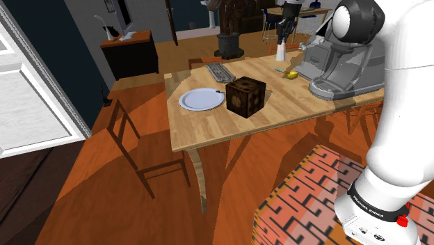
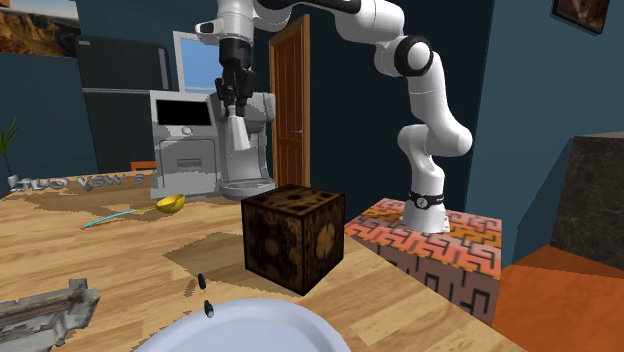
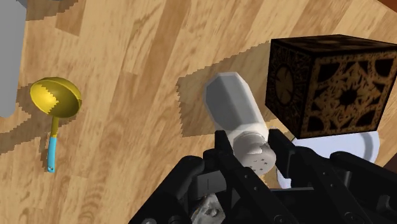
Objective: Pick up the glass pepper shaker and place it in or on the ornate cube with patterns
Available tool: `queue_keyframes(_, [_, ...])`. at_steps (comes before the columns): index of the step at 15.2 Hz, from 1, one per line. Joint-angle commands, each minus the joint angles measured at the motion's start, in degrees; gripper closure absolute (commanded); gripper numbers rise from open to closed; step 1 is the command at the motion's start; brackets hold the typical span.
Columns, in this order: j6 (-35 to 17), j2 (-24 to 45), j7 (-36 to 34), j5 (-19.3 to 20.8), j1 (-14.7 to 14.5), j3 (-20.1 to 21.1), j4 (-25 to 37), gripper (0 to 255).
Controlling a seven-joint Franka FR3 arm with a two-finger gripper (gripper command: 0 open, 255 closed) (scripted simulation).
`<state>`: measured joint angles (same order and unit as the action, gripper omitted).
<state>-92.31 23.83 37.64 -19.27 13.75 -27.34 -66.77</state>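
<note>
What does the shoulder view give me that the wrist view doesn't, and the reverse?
Shoulder view adds the wooden chair beside the table and the orange patterned stand. Wrist view adds the holes in the pale grey shaker's cap, clasped by the black gripper. Both share the dark ornate cube, yellow blue-handled ladle and white plate.

In the second exterior view white plate (image 2: 250, 330) cut by lower edge, grey ridged object (image 2: 45, 306) cut at left edge, in wrist view plate mostly hidden behind patterned cube (image 3: 327, 83), cap end of shaker (image 3: 232, 109) partly masked by jaws.
</note>
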Motion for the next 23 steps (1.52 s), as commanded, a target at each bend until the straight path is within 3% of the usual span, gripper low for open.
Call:
queue_keyframes(1, [-0.41, -1.47, -1.76, 0.84, -1.87, 0.24, -1.46, 255])
queue_keyframes(9, [-2.77, -8.75, -11.97, 5.44, -11.33, 2.43, -8.77, 255])
queue_keyframes(17, [-2.71, -11.67, -22.75, 8.52, -18.76, 5.89, -9.82, 255])
queue_keyframes(23, [-7.94, -13.11, -22.47, 9.02, -19.40, 6.03, -16.40, 255])
